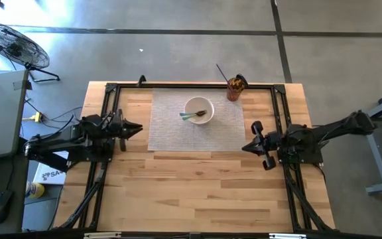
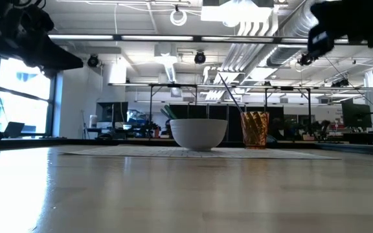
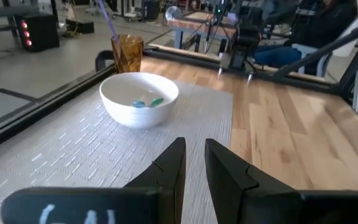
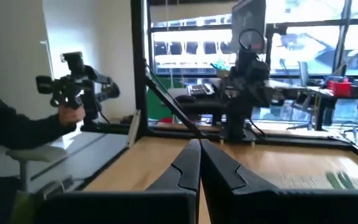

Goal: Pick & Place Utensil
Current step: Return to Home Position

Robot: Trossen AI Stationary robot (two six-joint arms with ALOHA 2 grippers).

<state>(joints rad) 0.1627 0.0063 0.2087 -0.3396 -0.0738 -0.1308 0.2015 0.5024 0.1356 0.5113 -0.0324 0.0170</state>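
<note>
A white bowl (image 1: 198, 111) (image 2: 199, 134) (image 3: 138, 99) stands on a grey placemat (image 1: 171, 133) at the table's far middle. A green and a teal utensil (image 1: 192, 115) (image 3: 148, 102) lie inside it. An amber cup (image 1: 235, 89) (image 2: 255, 129) (image 3: 127, 53) with a thin stick leaning out stands by the mat's far right corner. My left gripper (image 1: 140, 127) (image 3: 194, 146) hovers at the mat's left edge, pointing toward the bowl, its fingers a narrow gap apart and empty. My right gripper (image 1: 244, 147) (image 4: 197, 146) hovers off the mat's right near corner, shut and empty.
A black frame (image 1: 111, 89) runs along the table's far, left and right sides. Bare wood (image 1: 197, 192) lies near of the mat. A person (image 4: 5, 137) holding a dark device stands beyond the table's near side; another person (image 3: 316, 31) sits beyond the right side.
</note>
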